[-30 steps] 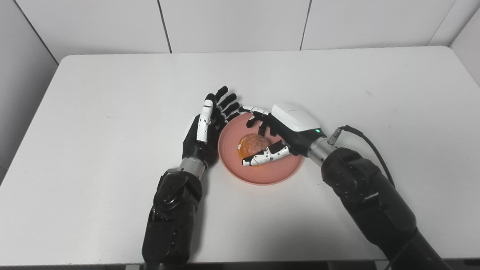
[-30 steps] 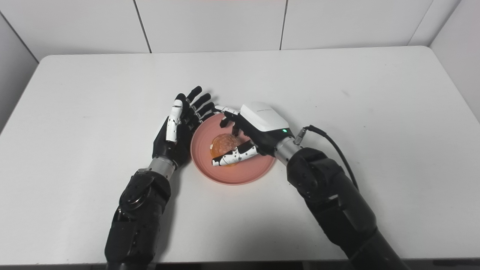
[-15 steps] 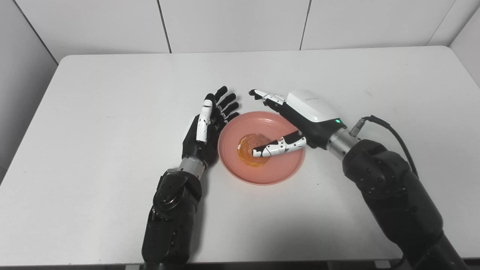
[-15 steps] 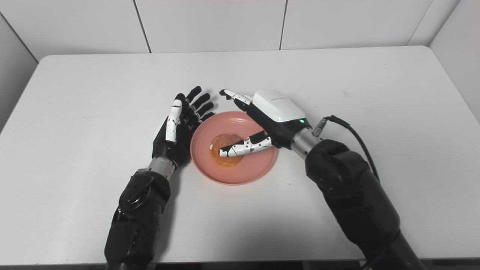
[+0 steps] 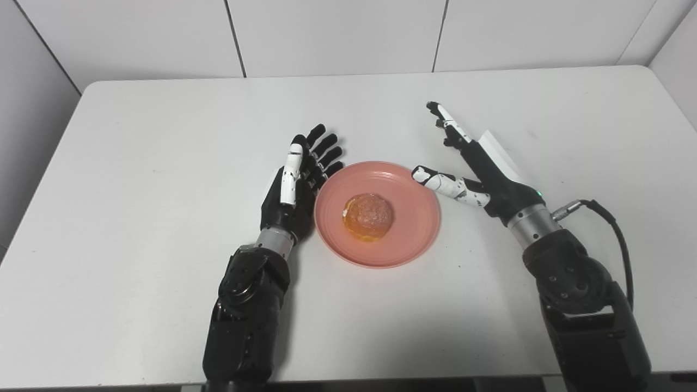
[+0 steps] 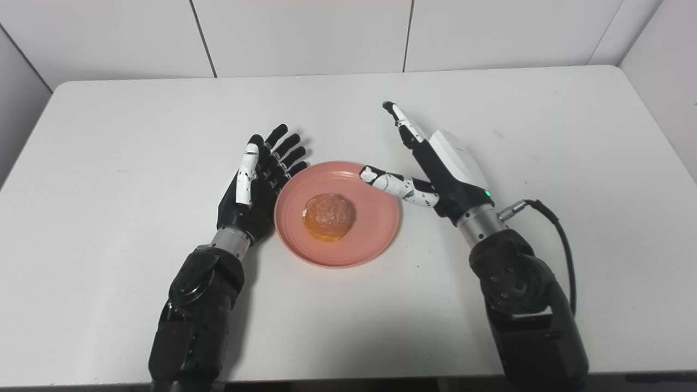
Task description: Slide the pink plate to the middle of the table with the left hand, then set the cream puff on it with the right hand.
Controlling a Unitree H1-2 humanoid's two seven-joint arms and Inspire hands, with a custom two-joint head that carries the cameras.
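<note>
Left eye view and right eye view both look down on a white worktop (image 5: 163,163) with a pink plate (image 5: 419,228) near its middle. On the plate, a little left of its centre, sits the cream puff (image 5: 368,216), golden-brown and round, with nothing touching it.

Left robot hand (image 5: 294,188) stands on edge just left of the plate, palm toward the plate and fingers (image 5: 321,152) stretched out and fanned toward the far side. It holds nothing. Its palm side lies against or right beside the plate's left rim; whether it actually touches cannot be told from either view. The cream puff lies to the right of this robot hand, apart from it, with a strip of bare plate between them.

Right robot hand (image 6: 435,169) is to the right of the plate, spread wide and empty. Its fingers (image 6: 400,122) point toward the far side of the worktop, beyond the plate's far right rim, while its thumb (image 6: 395,184) reaches left so that its tip hangs over the plate's right rim. The cream puff lies to the left and slightly nearer than that thumb tip, clear of it.

A black cable (image 5: 610,218) loops off the right wrist.
</note>
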